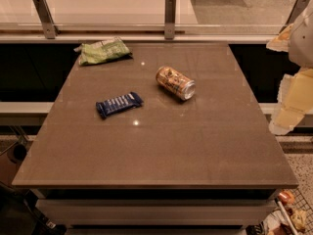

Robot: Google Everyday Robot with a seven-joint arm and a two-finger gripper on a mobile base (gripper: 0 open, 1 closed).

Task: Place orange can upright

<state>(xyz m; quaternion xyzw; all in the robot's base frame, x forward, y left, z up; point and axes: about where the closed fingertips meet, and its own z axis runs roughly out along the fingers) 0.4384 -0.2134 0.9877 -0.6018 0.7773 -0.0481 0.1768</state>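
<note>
**Orange Can Lies on Its Side on the Table**

The orange can (175, 82) is seen lying on its side, a little past the middle of the brown table (161, 151). It is not set upright. Its shiny silver end is turned toward the front right corner. The can is touched by nothing.

A blue candy bar (119, 104) is laid flat near the can, to its left and a bit closer to the front. A green snack bag (104, 51) is seen at the far left corner, well apart from the can.

The gripper (292, 102) is seen at the right edge of the view, past the right side of the table. It is made of white and pale yellow parts. It is kept well apart from the can. It is spread wide apart. Nothing is seen in its hold.

A glass rail with metal posts (169, 16) is seen behind the table.
</note>
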